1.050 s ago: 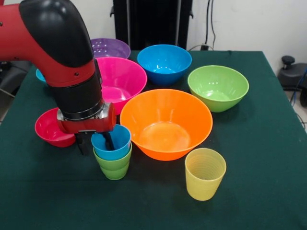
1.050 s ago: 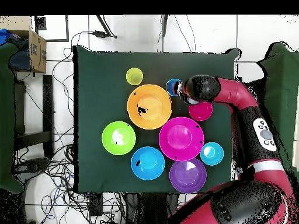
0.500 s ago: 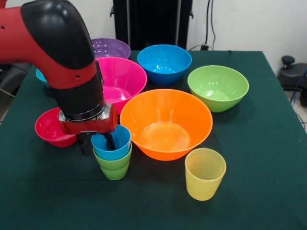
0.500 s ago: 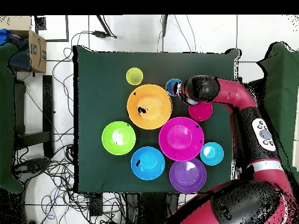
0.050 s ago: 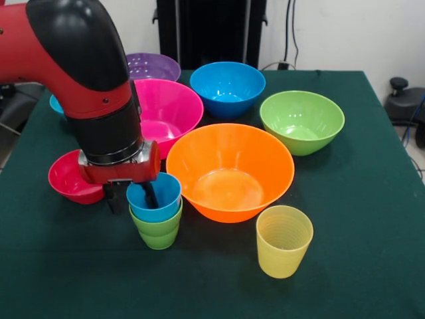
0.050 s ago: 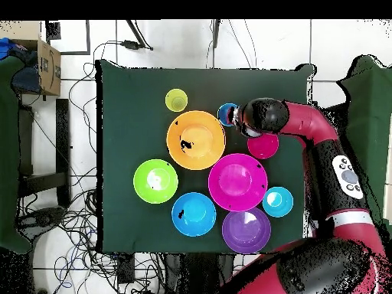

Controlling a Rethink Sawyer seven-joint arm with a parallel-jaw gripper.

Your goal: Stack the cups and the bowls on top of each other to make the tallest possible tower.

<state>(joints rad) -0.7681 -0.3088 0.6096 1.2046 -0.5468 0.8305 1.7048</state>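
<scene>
At nine o'clock from the orange bowl (image 5: 230,171), blue cup (image 5: 154,197) nested in green cup (image 5: 158,229), gripper (image 5: 133,198) straddling its rim, grip open; placing step, next likely withdrawal, then yellow cup (image 5: 283,240) at five o'clock.

Dark green cloth (image 5: 372,219), matt and slightly fuzzy, covers the table. Seven glossy, smooth plastic bowls sit on it, each catching bright highlights: orange bowl (image 5: 230,171), pink bowl (image 5: 166,109), purple bowl (image 5: 153,66), blue bowl (image 5: 227,88), green bowl (image 5: 302,121), red bowl (image 5: 68,178) and teal bowl (image 6: 277,201). The purple one looks faintly see-through. The yellow cup (image 5: 283,240) is translucent plastic with fine ridges round its wall. The blue cup (image 5: 156,197) is smooth, opaque plastic; the green cup (image 5: 158,230) beneath it is shiny plastic with a stepped wall. The arm (image 5: 80,60) has smooth, semi-gloss red and black plastic shells and a bright metal ring above its red wrist. A brown cardboard box (image 6: 47,67) looks matt.
</scene>
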